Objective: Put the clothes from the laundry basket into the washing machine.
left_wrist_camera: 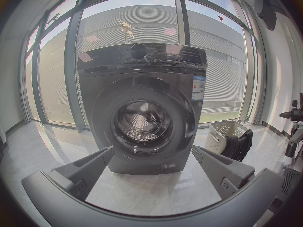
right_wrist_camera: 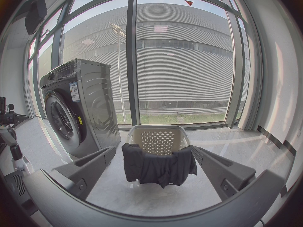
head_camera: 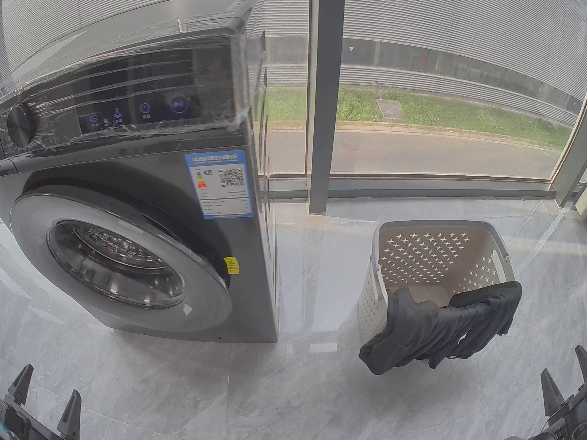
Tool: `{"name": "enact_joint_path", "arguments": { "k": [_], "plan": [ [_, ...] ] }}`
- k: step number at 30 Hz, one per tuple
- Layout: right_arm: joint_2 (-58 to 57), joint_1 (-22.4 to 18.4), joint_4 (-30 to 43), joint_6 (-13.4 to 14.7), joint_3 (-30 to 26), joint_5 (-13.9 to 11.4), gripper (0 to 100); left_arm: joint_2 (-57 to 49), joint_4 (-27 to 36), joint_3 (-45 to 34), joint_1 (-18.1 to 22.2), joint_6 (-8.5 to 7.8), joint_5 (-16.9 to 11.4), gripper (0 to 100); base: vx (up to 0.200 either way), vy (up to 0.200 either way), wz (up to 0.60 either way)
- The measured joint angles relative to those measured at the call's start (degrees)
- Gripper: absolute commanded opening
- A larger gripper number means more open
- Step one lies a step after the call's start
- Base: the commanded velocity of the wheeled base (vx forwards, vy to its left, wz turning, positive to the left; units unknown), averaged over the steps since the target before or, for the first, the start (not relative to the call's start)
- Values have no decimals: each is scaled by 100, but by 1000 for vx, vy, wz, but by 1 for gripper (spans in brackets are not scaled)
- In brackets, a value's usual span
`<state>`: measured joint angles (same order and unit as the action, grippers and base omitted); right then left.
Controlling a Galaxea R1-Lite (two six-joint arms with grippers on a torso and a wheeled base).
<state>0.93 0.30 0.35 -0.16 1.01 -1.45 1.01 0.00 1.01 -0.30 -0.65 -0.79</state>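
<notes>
With both arms' jaws open and empty, the dark clothes [head_camera: 440, 331] hang over the near rim of the laundry basket [head_camera: 440, 224] on the floor [head_camera: 306, 386] near the washing machine [head_camera: 244, 288], so a shallow pinch could drag or tip the basket

From the head we look forward and down, close above the dark grey front-loading washing machine [head_camera: 153, 172] at ten o'clock and the white perforated plastic laundry basket [head_camera: 428, 255] at four. Our left wrist camera, low, faces the machine squarely; our right wrist camera faces the basket. All three views share both.
</notes>
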Motion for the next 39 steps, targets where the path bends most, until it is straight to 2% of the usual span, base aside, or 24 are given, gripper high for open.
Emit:
{"name": "enact_joint_path", "arguments": {
  "k": [39],
  "plan": [
    [0,2,-2,2,0,0,100,0,0,0,0,-6,20,100,0,200,0]
  ]
}}
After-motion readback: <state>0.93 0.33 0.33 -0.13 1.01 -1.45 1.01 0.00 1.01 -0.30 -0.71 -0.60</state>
